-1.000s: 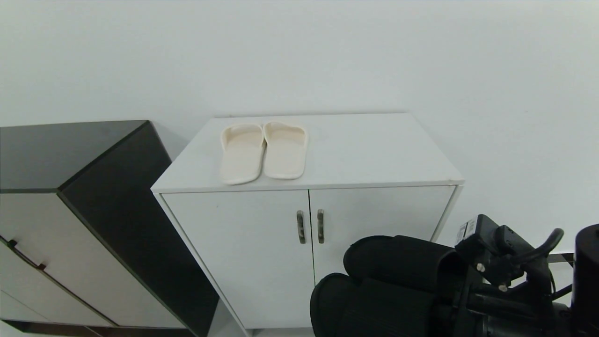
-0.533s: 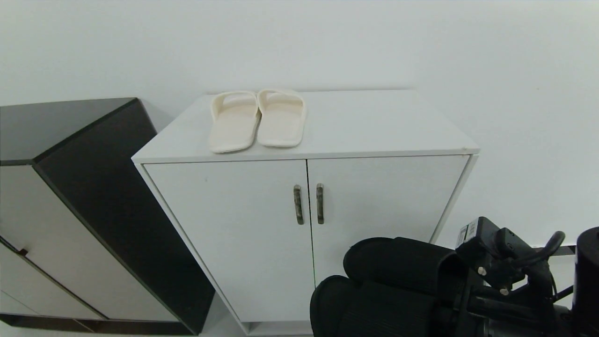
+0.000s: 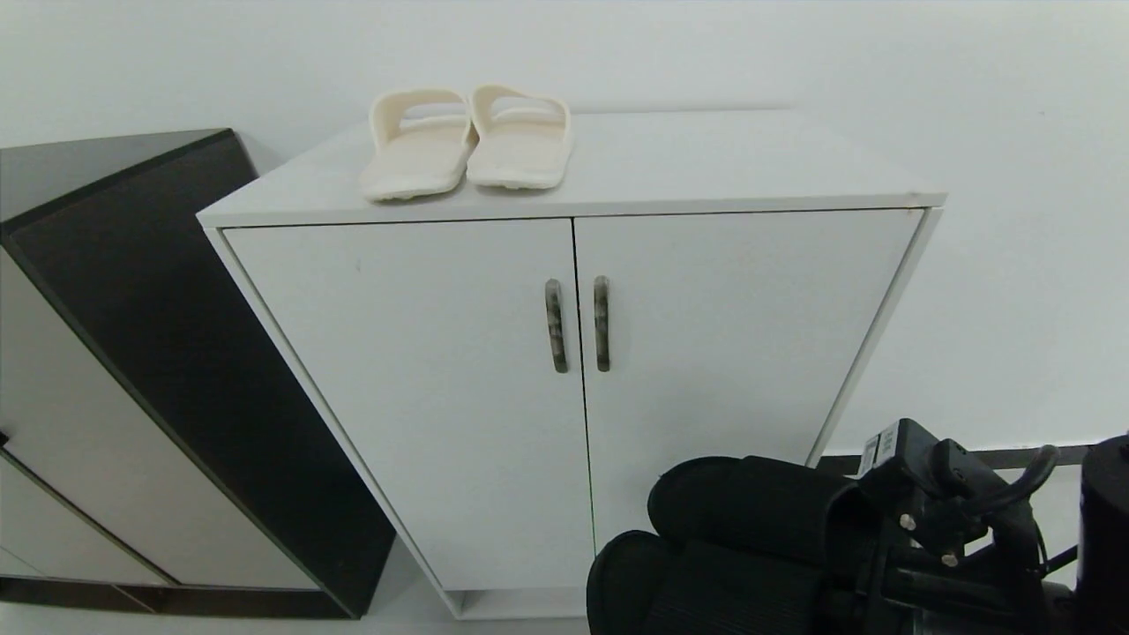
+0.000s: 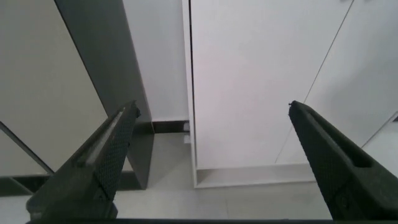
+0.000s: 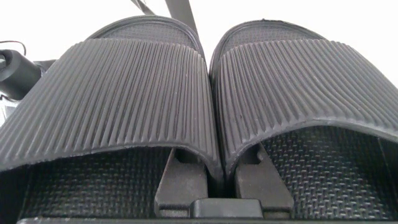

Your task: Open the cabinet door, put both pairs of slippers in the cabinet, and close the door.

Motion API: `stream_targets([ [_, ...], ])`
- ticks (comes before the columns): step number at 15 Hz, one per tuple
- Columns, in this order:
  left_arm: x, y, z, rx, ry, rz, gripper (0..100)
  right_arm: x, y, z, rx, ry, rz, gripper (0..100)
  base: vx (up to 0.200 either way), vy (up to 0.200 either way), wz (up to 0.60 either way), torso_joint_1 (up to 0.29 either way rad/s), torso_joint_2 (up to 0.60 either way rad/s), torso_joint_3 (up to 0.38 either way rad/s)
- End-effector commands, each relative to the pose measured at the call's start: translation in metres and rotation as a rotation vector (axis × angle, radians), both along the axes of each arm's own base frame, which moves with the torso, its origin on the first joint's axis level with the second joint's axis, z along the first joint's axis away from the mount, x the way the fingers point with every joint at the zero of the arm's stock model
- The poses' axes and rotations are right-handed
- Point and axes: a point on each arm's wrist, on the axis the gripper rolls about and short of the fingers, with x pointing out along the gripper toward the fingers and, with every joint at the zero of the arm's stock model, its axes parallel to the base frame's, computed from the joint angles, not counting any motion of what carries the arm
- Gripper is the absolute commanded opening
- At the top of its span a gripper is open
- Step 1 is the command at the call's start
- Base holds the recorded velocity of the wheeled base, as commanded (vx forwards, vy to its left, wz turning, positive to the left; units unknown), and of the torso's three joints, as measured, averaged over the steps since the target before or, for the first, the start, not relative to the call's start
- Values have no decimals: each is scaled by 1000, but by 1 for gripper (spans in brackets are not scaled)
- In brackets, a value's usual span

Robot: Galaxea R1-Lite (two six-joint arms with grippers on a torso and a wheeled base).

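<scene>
Evidently the cabinet [image 3: 397, 370] is shut, cream slippers [image 3: 466, 141] at its top's front-left edge. The right hand [image 5: 217, 167] is clamped on the black slippers [image 3: 750, 520]; the left hand [image 4: 212, 109], spread wide, should grip the left door handle [image 3: 555, 325] squarely, pulling along the hinge arc.

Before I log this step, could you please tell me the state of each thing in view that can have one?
Left cabinet door: shut.
Right cabinet door: shut.
Cream slippers: lying side by side on the cabinet top.
Black slippers: held together in the right tool.
Left tool: open, empty.
Right tool: shut on black slippers.
</scene>
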Motion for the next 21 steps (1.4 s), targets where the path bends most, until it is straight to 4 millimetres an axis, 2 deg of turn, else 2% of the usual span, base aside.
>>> stream_targets([
  [1, 6, 0, 2, 30, 71, -21, 100, 1, 3, -1, -4, 3, 3, 0, 0, 0, 0, -110, 452, 339],
  [2, 8, 0, 3, 30, 96, -24, 100, 3, 4, -2, -10, 6, 3, 0, 0, 0, 0, -95, 456, 359],
  [4, 9, -1, 52, -77, -1, -60, 100, 4, 6, -5, -15, 10, 0, 0, 0, 0, 0, -80, 449, 371],
  [5, 19, -2, 62, -79, 48, -105, 100, 4, 7, -4, -11, 7, 1, 0, 0, 0, 0, -46, 447, 398],
  [7, 43, -5, 71, -88, 145, -217, 100, 3, 6, -3, -5, 2, 4, 0, 0, 0, 0, -41, 430, 408],
  [9, 79, -7, 79, -86, 211, -292, 100, 3, 6, -4, -9, 2, 6, 0, 0, 0, 0, -12, 252, 232],
  [11, 105, -10, 89, -83, 169, -376, 100, 3, 6, -4, -9, 2, 4, 0, 0, 0, 0, -5, 85, 71],
  [12, 124, -19, 97, -77, 172, -459, 100, 2, 5, -2, -4, -1, 6, 0, 0, 0, 0, 0, 0, 0],
  [15, 148, -51, 113, -66, 199, -664, 100, 2, 5, -4, -11, 4, 6, 0, 0, 0, 0, 0, 0, 0],
  [18, 152, -91, 136, -99, 165, -768, 100, 2, 4, -4, -9, 2, 6, 0, 0, 0, 0, 0, 0, 0],
  [20, 148, -107, 158, -120, 87, -843, 100, 1, 4, -5, -15, 1, 7, 0, 0, 0, 0, 0, 0, 0],
  [21, 150, -109, 162, -124, 77, -851, 100, 2, 4, -5, -17, -2, 10, 0, 0, 0, 0, 0, 0, 0],
])
